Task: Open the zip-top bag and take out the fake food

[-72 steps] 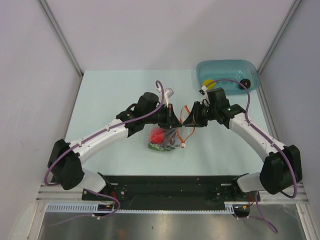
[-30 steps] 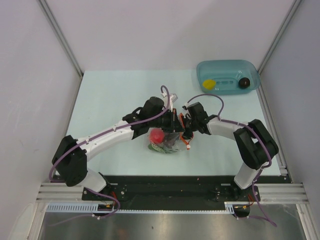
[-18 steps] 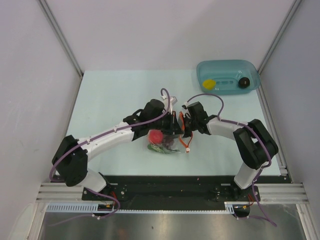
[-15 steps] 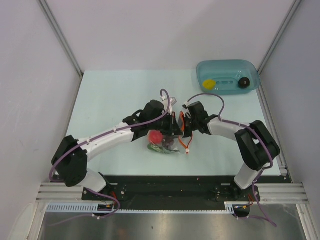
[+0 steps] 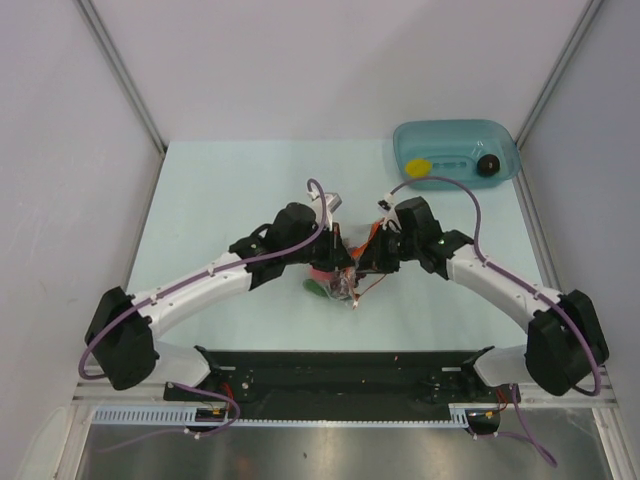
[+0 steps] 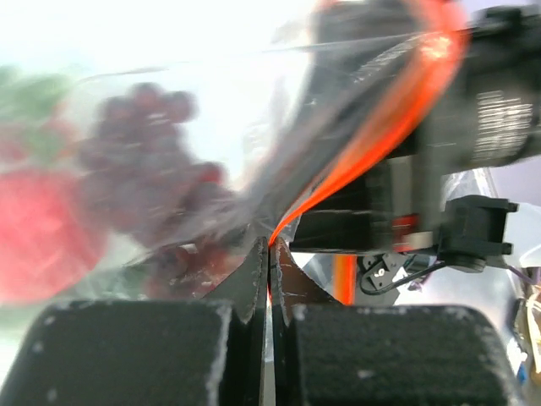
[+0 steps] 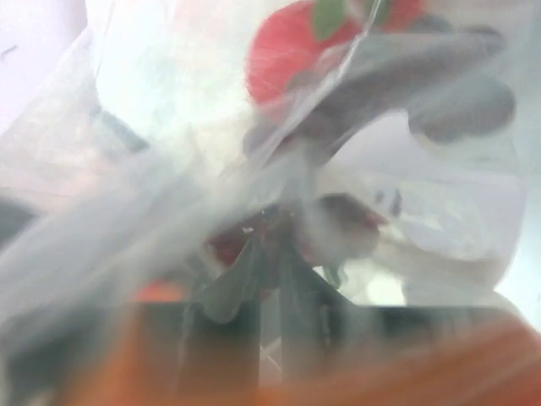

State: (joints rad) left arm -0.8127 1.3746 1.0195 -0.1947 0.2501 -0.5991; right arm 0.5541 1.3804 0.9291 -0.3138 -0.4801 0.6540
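The left gripper (image 6: pixel 269 254) had its 2 dark fingers (image 6: pixel 127 355) pressed together at the bottom of the view. They pinched the clear film of the zip-top bag (image 6: pixel 254 110) just where the orange-red zipper strip (image 6: pixel 385 139) began. From that pinch the strip curved up and to the right. Blurred through the crinkled plastic were a dark purple grape bunch (image 6: pixel 156 165), a red fruit (image 6: pixel 42 237) to its left and a smear of green (image 6: pixel 30 93) above. A black housing (image 6: pixel 486 110) sat behind the strip.

Crinkled plastic of the zip-top bag (image 7: pixel 169 169) blurs the right wrist view, smearing the fake food (image 7: pixel 296 51).
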